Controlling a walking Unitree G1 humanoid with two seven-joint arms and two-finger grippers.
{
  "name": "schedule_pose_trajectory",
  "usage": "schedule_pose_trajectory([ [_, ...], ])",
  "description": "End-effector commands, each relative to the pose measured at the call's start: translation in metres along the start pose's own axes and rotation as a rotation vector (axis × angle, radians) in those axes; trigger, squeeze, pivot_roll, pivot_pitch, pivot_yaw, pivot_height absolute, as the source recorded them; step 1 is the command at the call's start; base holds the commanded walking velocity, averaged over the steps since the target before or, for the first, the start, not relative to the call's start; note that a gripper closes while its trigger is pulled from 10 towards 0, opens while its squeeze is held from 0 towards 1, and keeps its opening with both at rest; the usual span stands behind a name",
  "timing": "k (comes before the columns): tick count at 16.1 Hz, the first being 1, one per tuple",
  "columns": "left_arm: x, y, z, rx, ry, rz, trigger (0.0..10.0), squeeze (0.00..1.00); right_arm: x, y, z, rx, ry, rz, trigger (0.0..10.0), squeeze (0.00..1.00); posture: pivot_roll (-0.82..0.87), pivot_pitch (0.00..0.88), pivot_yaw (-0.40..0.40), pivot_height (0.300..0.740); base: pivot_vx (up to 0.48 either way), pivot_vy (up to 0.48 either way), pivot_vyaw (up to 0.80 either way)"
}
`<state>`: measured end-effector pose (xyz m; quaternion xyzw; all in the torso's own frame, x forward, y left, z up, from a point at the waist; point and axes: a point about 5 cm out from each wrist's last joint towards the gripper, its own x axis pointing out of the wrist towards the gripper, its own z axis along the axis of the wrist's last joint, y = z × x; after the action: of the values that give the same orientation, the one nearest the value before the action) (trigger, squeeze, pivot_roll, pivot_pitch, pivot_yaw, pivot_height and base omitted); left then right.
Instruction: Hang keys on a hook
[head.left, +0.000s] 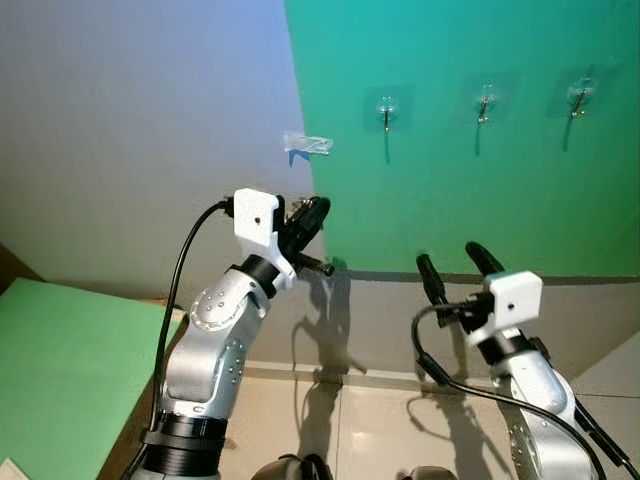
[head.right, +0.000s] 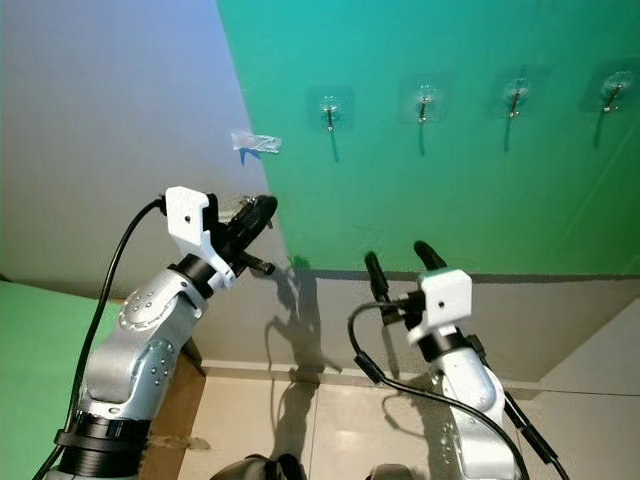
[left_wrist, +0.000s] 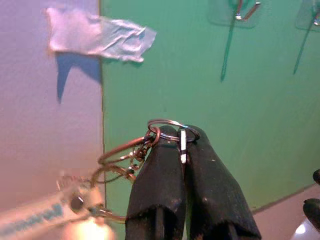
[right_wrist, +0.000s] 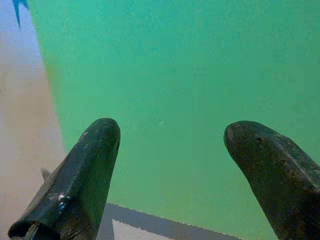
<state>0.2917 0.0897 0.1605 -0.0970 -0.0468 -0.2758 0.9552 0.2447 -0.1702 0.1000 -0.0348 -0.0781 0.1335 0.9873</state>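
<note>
The left gripper (left_wrist: 181, 137), fingers pressed together, pinches a thin metal split ring of the keys (left_wrist: 125, 160); linked rings and a pale tag trail back from the fingertips, away from the green wall panel (head.left: 450, 60). Clear-backed wire hooks (head.left: 387, 110) line the panel above. The right gripper (head.left: 452, 262) points toward the panel, fingers spread wide, empty.

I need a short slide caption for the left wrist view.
Left tool shut on a key ring, aimed toward a wall hook.

Keys (left_wrist: 125, 165) dangle below 4 empty wall hooks (head.right: 329, 112).
</note>
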Motion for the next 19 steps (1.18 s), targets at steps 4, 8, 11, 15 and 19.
schedule_pose_trajectory([
  [4,0.007,-0.007,0.008,0.089,-0.03,-0.012,0.0,0.0,-0.001,0.007,0.006,0.001,0.004,0.008,10.0,0.0,-0.25,0.049,0.138,0.74,0.0,-0.458,0.0],
  [8,0.004,-0.021,0.004,0.123,-0.012,-0.058,0.0,0.0,-0.007,0.007,0.007,0.004,0.025,0.01,10.0,0.0,-0.25,0.055,0.141,0.74,0.0,-0.339,0.0],
  [11,0.005,-0.021,0.002,0.228,0.063,-0.101,0.0,0.0,-0.007,0.007,0.005,0.006,0.038,0.017,10.0,0.0,-0.25,0.056,0.135,0.74,0.0,0.0,0.0],
  [15,0.01,0.008,0.017,0.478,0.064,0.068,0.0,0.0,-0.007,0.007,0.002,0.011,0.052,0.026,10.0,0.0,-0.25,0.057,0.133,0.74,0.0,0.0,0.0],
  [19,0.018,0.017,0.035,0.624,0.028,0.103,0.0,0.0,-0.009,0.008,-0.001,0.019,0.065,0.035,10.0,0.0,-0.25,0.06,0.135,0.74,0.0,0.0,0.0],
])
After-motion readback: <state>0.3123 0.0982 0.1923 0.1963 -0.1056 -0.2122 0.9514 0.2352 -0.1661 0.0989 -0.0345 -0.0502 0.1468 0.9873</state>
